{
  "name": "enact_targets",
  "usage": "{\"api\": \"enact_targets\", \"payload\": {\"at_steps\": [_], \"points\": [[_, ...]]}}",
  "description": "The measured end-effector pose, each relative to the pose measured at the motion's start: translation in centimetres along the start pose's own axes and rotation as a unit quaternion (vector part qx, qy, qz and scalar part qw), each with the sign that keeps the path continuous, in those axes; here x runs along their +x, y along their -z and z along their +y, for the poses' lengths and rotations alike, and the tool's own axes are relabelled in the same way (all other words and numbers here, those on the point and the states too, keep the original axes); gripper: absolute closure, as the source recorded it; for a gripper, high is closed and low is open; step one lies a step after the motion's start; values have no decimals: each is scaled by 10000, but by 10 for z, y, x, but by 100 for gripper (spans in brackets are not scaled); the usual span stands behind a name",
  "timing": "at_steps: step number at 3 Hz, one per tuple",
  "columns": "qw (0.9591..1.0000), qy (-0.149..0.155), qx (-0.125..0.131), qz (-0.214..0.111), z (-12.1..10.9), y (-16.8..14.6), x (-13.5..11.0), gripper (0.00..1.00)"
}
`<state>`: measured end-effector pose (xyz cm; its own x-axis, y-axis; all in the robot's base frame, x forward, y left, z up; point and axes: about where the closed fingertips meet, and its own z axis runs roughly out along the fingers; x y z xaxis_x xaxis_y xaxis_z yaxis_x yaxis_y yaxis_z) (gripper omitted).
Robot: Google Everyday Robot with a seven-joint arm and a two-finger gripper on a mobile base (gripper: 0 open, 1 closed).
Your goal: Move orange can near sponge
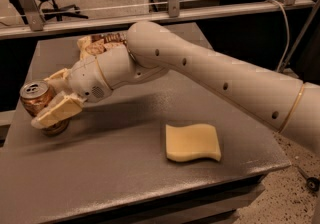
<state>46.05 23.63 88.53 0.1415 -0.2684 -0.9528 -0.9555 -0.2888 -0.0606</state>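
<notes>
The cream arm bears small dark holes and a gold ring, its tan hand far left.

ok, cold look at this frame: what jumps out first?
The big cream arm sweeps in from the right and ends with the gripper at the orange can near the left edge of the table. Next is the pale-yellow sponge, lying flat right of centre, well apart from the can. A chip bag peeks out behind the arm.
</notes>
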Motion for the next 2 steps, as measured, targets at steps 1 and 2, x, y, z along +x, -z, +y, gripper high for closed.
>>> {"api": "enact_targets", "payload": {"at_steps": [1,2], "points": [[9993,-274,255,21,-14,23,4,65],[9963,-481,702,83,-32,77,4,87]]}}
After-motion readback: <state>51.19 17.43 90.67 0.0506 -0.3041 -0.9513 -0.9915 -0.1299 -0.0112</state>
